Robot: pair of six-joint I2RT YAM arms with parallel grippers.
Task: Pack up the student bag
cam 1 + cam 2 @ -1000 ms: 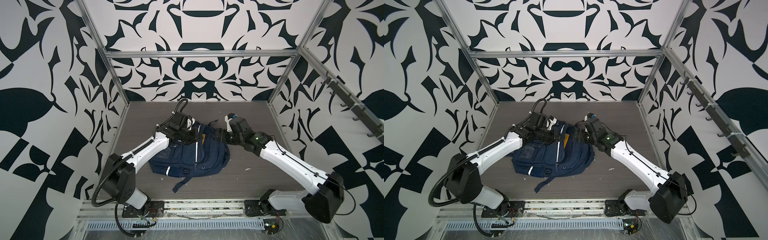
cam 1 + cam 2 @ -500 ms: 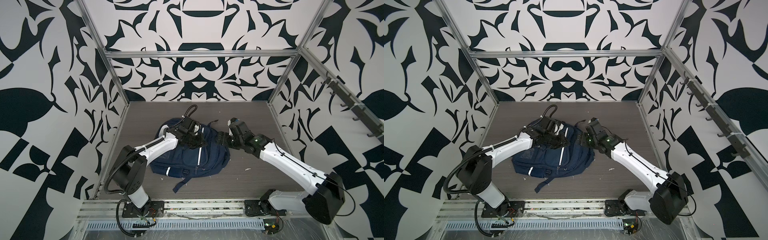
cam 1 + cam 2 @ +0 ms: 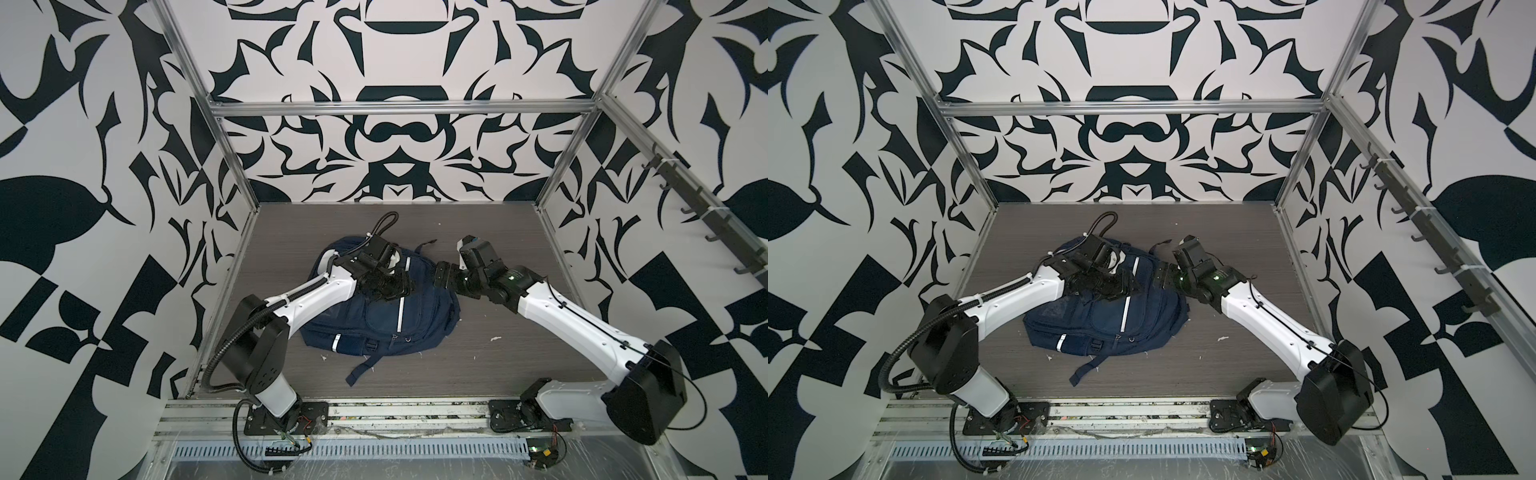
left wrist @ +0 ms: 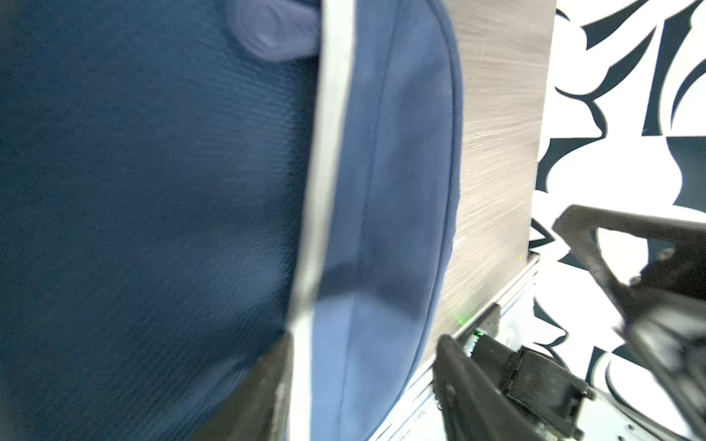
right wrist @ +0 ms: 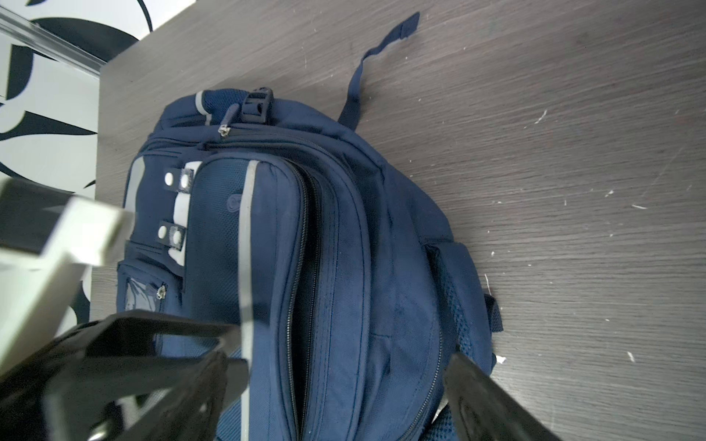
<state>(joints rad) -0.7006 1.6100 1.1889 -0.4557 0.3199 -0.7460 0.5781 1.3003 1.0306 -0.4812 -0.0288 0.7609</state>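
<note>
The student bag (image 3: 374, 320) is seen lying flat on the desk (image 3: 498, 353) between the two arms, front pockets upward. The left hand (image 3: 390, 286) is poised over its upper part with jaws parted, nothing gripped. The right hand (image 3: 442, 278) is spread wide at the bag's right edge, likewise empty.

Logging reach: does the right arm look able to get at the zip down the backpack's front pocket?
Probably yes: the open right gripper hovers right over the student bag, its zip uncovered between the jaws.
</note>
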